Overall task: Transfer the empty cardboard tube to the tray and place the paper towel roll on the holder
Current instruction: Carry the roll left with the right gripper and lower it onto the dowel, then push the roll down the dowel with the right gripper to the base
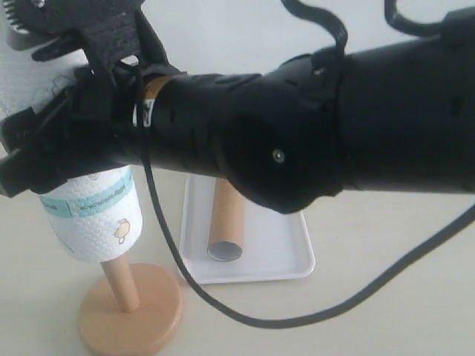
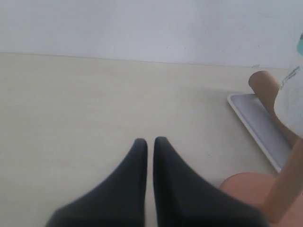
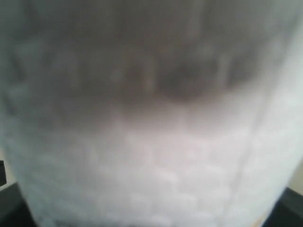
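Stretches the right arm [image 1: 334, 126] roughly level across the exterior view, from far right of the holder [image 1: 130, 308] to directly above it. Clamps the right gripper [image 1: 59, 111] around the paper towel roll [image 1: 96, 215], black fingers on both sides. Carries the roll tilted, with the holder's pole entering its lower end, well above the round base. Rests the left gripper [image 2: 150, 144] low over the bare surface [image 2: 71, 118], a little apart from the holder's base, fingers nearly together with only a thin slit between, holding nothing.

Shows in the exterior view the cardboard tube [image 1: 223, 222] lying inside the tray [image 1: 282, 252], right of the holder, grey open end toward the camera, and a black cable [image 1: 245, 315] looping past the tray. Shows in the left wrist view the tray's rim beyond the holder. Fills the right wrist view with blurred white embossed paper; cannot tell more there.
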`<move>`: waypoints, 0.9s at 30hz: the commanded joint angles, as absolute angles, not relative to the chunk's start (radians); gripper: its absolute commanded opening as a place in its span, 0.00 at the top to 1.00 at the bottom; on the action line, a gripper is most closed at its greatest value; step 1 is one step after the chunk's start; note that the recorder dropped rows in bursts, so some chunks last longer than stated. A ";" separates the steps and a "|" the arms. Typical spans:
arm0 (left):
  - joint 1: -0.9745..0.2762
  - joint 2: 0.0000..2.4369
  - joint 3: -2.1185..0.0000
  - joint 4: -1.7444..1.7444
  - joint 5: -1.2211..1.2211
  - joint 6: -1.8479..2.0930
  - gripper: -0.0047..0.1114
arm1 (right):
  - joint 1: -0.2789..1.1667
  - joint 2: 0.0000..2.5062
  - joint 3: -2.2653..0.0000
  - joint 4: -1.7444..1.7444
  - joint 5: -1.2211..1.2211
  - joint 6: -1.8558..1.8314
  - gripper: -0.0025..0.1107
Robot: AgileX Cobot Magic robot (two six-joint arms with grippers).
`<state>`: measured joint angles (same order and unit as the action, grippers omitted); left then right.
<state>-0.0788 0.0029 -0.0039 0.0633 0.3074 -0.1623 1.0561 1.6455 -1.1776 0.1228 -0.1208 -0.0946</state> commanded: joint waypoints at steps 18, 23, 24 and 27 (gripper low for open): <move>-0.083 0.000 0.000 0.060 0.292 -0.169 0.92 | 1.055 1.709 -1.015 0.123 -0.373 -0.075 0.98; -0.083 0.000 0.000 0.060 0.292 -0.169 0.92 | 1.055 1.709 -0.969 0.123 -0.439 -0.077 0.98; -0.083 0.000 0.000 0.060 0.292 -0.169 0.92 | 1.055 1.711 -0.960 0.123 -0.450 -0.077 0.98; -0.083 0.000 0.000 0.060 0.292 -0.169 0.92 | 1.055 1.719 -0.947 0.123 -0.460 -0.077 0.98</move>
<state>-0.0788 0.0029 -0.0039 0.0633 0.3074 -0.1623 1.0561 1.7158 -0.9556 0.1212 -0.4071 -0.0759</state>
